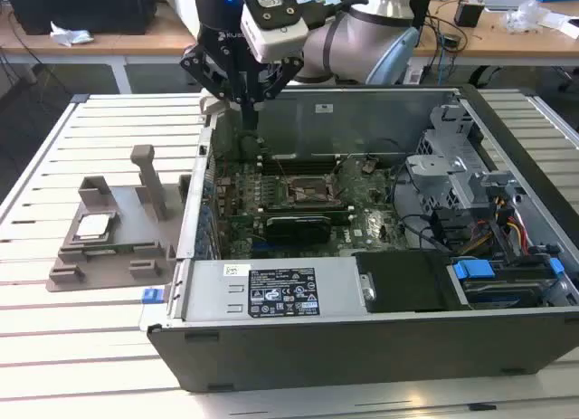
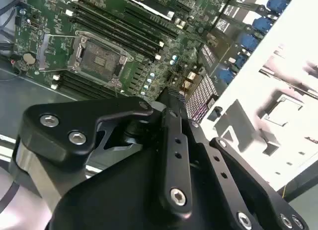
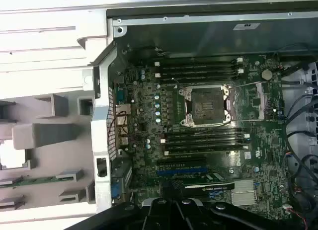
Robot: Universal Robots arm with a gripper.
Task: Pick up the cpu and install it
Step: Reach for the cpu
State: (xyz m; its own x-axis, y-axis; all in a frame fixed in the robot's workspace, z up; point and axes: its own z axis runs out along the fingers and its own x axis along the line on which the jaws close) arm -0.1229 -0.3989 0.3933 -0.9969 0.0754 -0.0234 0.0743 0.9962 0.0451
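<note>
CPU (image 1: 93,226) is not in your pincer (image 1: 250,128). It lies flat, pale top up, in a recess of the grey plastic fixture (image 1: 136,256), outside the computer case (image 1: 362,347) on the exterior view's left.

Your pincer hangs pointing down with its fingers together and nothing between them. It is above the far left corner of the open case, over the left edge of the motherboard (image 1: 380,224). In the second wrist view the pincer (image 2: 168,96) has the green board behind its tip.

Look right and a little nearer from the pincer for the dark square metal-framed socket (image 1: 308,193). It sits mid-board, well apart from the fingers, and it shows in both wrist views (image 2: 99,58) (image 3: 206,106). Long black memory slots (image 3: 198,68) run along both sides of it. A black expansion card (image 1: 294,224) lies just on its near side.

On the exterior view's right, the case holds a silver drive cage (image 1: 452,166) and bundled cables (image 1: 511,229). The fixture stands just beside the case's left wall, with an upright post (image 1: 149,179) behind the chip. Case and fixture both rest on your white slatted bench (image 1: 81,347).
</note>
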